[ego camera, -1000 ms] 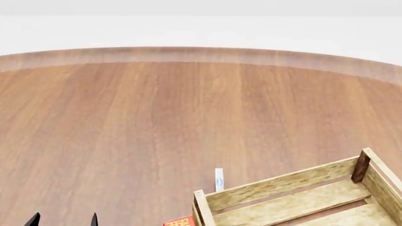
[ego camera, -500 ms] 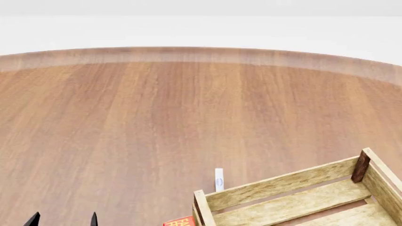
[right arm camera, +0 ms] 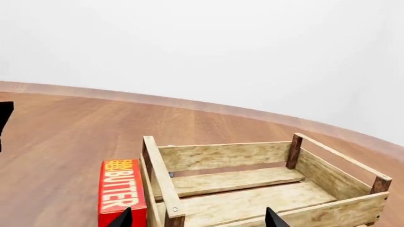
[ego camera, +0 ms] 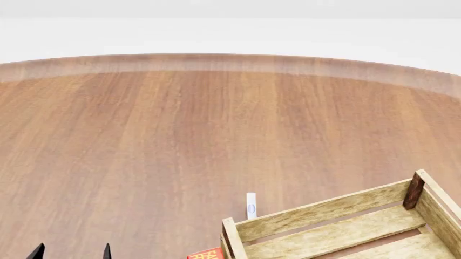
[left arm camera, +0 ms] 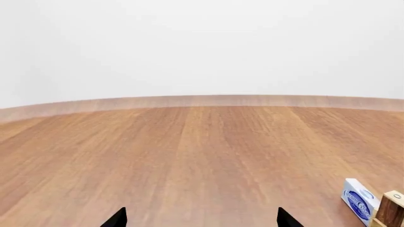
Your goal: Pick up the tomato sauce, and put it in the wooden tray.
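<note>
The tomato sauce can is out of view in every frame. The wooden tray (ego camera: 338, 226), a light-wood slatted crate with dark corner posts, sits at the lower right of the head view and shows empty in the right wrist view (right arm camera: 246, 189). My left gripper (ego camera: 72, 252) is open, only its two black fingertips showing at the head view's bottom left; in the left wrist view (left arm camera: 198, 218) its tips hang over bare table. My right gripper (right arm camera: 197, 218) is open above the tray's near corner and is out of the head view.
A red butter box (right arm camera: 120, 189) lies against the tray's left side, also showing in the head view (ego camera: 207, 253). A small white and blue box (ego camera: 251, 206) stands behind the tray's corner, also in the left wrist view (left arm camera: 360, 201). The round wooden table (ego camera: 180, 135) stretches ahead.
</note>
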Controlling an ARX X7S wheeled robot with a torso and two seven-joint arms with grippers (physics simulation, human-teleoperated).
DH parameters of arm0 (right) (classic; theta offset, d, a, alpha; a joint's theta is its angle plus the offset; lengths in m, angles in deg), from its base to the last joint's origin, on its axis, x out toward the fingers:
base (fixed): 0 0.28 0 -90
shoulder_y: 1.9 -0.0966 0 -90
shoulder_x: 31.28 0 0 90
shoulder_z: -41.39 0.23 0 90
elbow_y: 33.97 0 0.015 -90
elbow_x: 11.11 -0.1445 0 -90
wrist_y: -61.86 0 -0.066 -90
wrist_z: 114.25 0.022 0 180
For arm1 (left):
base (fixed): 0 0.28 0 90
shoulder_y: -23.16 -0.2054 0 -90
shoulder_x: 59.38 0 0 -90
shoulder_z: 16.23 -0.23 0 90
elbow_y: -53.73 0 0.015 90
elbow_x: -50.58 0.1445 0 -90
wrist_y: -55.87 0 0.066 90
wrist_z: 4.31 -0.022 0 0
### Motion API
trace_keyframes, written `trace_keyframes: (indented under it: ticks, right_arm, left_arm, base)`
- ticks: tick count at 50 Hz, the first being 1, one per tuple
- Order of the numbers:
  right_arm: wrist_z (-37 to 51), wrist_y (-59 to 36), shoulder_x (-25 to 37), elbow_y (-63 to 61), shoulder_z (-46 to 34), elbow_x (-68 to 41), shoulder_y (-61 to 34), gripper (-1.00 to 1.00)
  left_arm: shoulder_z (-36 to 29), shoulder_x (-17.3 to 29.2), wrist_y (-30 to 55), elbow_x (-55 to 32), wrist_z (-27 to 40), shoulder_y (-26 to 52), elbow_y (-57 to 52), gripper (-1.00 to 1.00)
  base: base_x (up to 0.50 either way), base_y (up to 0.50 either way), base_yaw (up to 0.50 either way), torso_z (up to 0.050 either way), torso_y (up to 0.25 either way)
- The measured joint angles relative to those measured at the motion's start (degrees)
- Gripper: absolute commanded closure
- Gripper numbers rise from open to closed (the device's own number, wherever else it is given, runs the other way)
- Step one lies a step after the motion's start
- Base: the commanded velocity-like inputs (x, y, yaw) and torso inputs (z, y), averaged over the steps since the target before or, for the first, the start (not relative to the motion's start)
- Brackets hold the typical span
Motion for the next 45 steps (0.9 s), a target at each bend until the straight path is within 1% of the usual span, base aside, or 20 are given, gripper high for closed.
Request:
trace_keyframes:
  ticks: [18, 45]
  right_arm:
    - [1.8, 3.6, -0.5, 4.9, -2.2, -0.2, -0.2, -1.00]
    - [3.9, 6.4, -0.8, 10.3, -2.2, -5.0, -1.2, -1.00]
  left_arm:
    - [-0.5, 0.5, 0.3, -0.1, 0.5, 0.1, -0.5, -1.00]
    - [-1.3, 0.9, -0.3, -0.3, 1.0, 0.3, 0.0, -1.00]
  base:
    - [0.00, 0.00, 0.00, 0.000, 0.000]
    - [0.00, 0.00, 0.00, 0.000, 0.000]
